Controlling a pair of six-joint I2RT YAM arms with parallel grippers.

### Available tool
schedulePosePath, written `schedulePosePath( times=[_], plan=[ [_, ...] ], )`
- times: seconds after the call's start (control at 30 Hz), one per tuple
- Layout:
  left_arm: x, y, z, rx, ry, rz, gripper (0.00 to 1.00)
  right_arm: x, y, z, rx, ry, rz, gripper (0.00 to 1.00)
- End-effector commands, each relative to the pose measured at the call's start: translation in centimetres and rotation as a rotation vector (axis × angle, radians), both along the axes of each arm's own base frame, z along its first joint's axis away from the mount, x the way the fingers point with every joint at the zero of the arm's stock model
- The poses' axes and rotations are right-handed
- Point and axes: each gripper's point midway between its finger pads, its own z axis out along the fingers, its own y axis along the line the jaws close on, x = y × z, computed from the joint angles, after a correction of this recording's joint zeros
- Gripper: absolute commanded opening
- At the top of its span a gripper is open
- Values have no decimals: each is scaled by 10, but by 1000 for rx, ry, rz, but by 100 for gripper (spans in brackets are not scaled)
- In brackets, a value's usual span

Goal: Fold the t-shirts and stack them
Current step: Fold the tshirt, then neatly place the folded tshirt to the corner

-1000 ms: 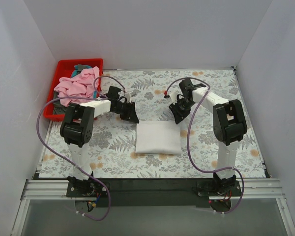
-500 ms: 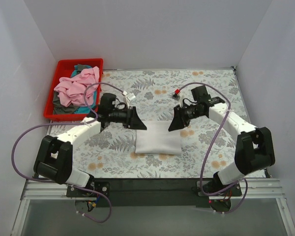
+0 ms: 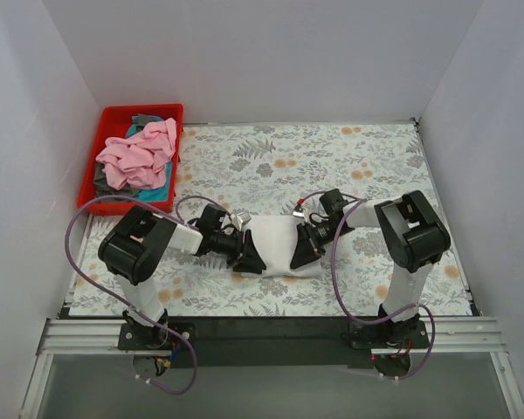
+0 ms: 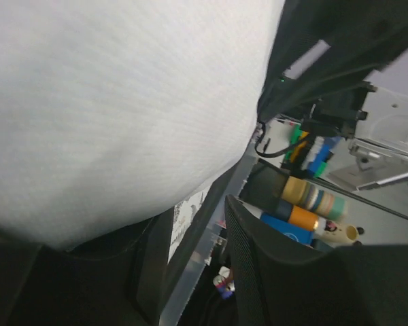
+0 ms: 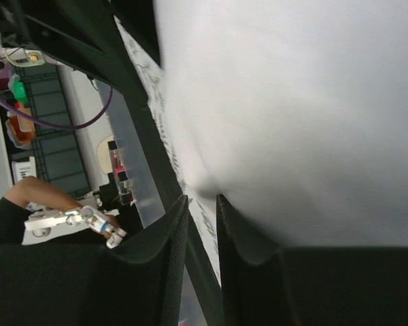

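The right gripper's [image 5: 202,204] jaws stand narrow, a thin slit between them, their tips at the edge of the folded white t-shirt [image 3: 275,234]; whether they pinch cloth I cannot tell. The left gripper [image 3: 250,258] is pressed against the shirt's opposite, left side, white cloth draped over one finger, and its jaw state I cannot tell. The shirt lies on the floral worktop [image 3: 332,157] between both grippers, near the front edge, while the pink t-shirt [image 3: 140,153], teal t-shirt [image 3: 155,186] and grey t-shirt [image 3: 103,182] are heaped in the red bin [image 3: 106,118] at the far left.
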Motion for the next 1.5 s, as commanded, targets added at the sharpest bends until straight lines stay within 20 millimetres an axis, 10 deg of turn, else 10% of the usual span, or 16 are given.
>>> schedulePosePath(
  times=[0.0, 0.37, 0.6, 0.77, 1.0, 1.23, 1.47],
  plan=[
    [13, 11, -22, 45, 23, 64, 36, -1, -9, -21, -40, 19, -14, 29],
    [24, 31, -23, 55, 16, 121, 37, 18, -65, -48, -289, -94, -116, 31],
    [51, 31, 50, 25, -315, 85, 42, 70, -65, 40, -228, -512, -171, 46],
    [102, 69, 106, 166, -535, 269, 54, 100, -71, 83, -336, -789, -255, 65],
    [138, 115, 165, 281, -712, 393, 64, 98, -25, 81, -386, -849, -169, 67],
    [141, 136, 172, 344, -740, 451, 64, 93, 47, 65, -452, -881, -11, 70],
    [141, 143, 178, 359, -759, 471, 64, 82, 34, -10, -572, -748, 157, 71]
  ],
)
